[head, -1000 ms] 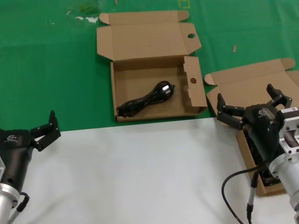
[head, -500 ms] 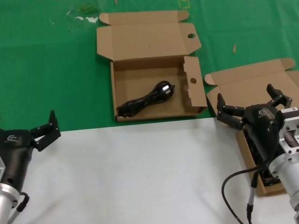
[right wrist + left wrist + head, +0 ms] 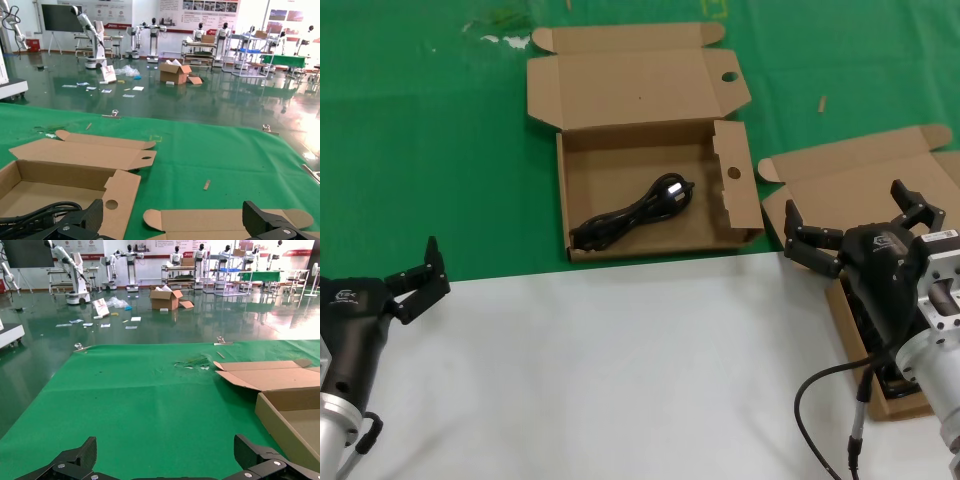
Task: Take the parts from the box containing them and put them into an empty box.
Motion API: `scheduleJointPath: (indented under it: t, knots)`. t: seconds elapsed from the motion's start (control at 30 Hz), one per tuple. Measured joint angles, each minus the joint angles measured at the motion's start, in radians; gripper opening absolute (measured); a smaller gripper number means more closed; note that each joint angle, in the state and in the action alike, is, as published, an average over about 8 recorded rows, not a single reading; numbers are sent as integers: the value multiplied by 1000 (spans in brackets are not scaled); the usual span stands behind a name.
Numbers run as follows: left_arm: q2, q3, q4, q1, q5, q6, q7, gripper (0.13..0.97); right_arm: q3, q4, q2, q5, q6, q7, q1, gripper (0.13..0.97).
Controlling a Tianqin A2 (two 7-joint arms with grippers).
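We see 1 black power cord (image 3: pixel 632 213) lying in the holed box (image 3: pixel 725 215) at far centre on the green cloth (image 3: pixel 430 150). Our right gripper (image 3: pixel 856 232) hovers wide open and holding nothing over the plain box (image 3: pixel 840 180) at the right, where more dark cords (image 3: pixel 892 380) show beneath the arm. Our left gripper (image 3: pixel 418 275) waits near left, spread open and holding nothing, at the edge of the white sheet (image 3: pixel 610 370).
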Motion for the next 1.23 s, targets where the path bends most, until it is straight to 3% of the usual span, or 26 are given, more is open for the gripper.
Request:
scheduleJointPath:
  t: [1.23]
  knots:
    - [0, 0, 0, 0, 0, 0, 0, 966, 0, 0, 0, 0, 0, 0, 0, 966]
